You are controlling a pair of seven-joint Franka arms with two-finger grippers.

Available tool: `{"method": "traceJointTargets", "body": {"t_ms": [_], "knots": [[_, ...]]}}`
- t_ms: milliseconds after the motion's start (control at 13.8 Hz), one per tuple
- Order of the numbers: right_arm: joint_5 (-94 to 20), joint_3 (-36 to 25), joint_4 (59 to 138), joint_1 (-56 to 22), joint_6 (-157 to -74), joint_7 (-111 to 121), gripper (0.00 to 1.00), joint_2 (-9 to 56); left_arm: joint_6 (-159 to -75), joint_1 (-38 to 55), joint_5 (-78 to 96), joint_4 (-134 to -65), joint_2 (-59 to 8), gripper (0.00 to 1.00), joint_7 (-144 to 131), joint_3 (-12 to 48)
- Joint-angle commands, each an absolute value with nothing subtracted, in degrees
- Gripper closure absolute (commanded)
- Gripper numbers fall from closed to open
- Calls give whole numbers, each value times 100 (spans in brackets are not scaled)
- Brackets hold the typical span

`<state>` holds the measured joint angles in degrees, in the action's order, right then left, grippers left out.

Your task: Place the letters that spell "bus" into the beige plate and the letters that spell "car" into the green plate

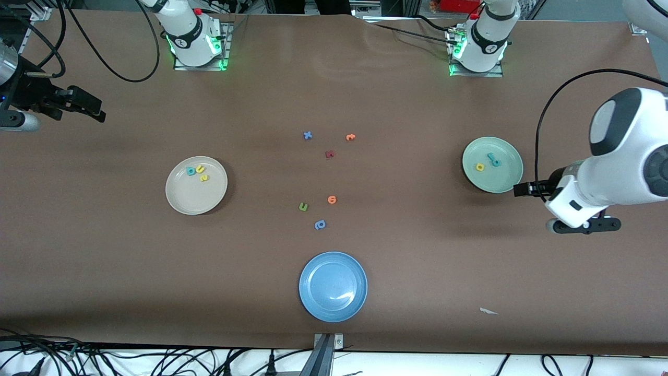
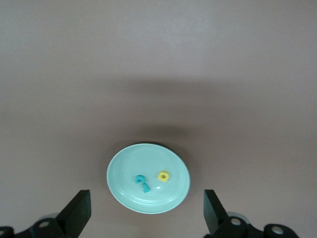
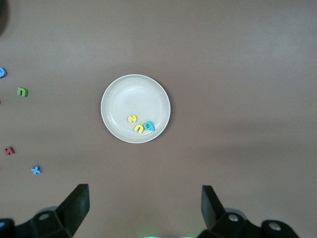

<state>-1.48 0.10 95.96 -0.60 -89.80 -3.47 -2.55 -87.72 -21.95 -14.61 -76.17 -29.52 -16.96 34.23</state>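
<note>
Those foam letters look feather-light and squishy, so I'd pinch one across its flat sides, gently, or it'll probably pop out. The teal b (image 1: 191, 171), yellow u (image 1: 199, 168) and yellow s (image 1: 204, 177) sit in the beige plate (image 1: 182, 201); the yellow a (image 1: 480, 167) and two teal letters (image 1: 493, 159) sit in the green plate (image 1: 501, 180). The left gripper (image 2: 147, 213) hangs over the tabletop (image 1: 130, 271) by the green plate, fingers wide and empty. The right gripper (image 3: 144, 210), parked off by the edge, is wide and empty too.
</note>
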Motion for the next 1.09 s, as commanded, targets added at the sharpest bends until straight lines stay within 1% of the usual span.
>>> {"method": "traceJointTargets", "body": {"t_ms": [0, 145, 291, 436, 509, 581, 654, 727, 945, 1018], "knots": [[-105, -9, 9475, -88, -8877, -334, 0, -220, -8604, -1506, -627, -7094, -2953, 0, -1188, 2255], [-105, -9, 9475, -88, -8877, -325, 0, -211, -8604, -1022, -239, -7049, -2866, 0, -950, 1497], [-105, -9, 9475, -79, -8877, -316, 0, -211, -8631, -548, -115, -7049, -2717, 0, -792, 987], [-105, -9, 9475, -79, -8877, -316, 0, -211, -8675, 216, 173, -7058, -2655, 1, -651, 23], [-105, -9, 9475, -79, -8877, -325, 0, -211, -8684, 359, 724, -7092, -2602, 1, -494, -365], [-105, -9, 9475, -79, -8877, -325, 0, -211, -8718, 360, 1138, -7171, -2497, 5, -309, -534], [-105, -9, 9475, -79, -8877, -316, 0, -211, -8823, 360, 1160, -7311, -2392, 8, -255, -554], [-105, -9, 9475, -79, -8877, -316, 0, -211, -9024, 369, 1160, -7547, -2234, 7, -255, -536], [-105, -9, 9475, -79, -8877, -308, 0, -211, -10183, 369, 1160, -8838, -1374, 3, -229, -484], [-105, -9, 9475, -79, -8877, -308, 0, -211, -10456, 369, 1160, -9103, -1197, 3, -229, -475]]}}
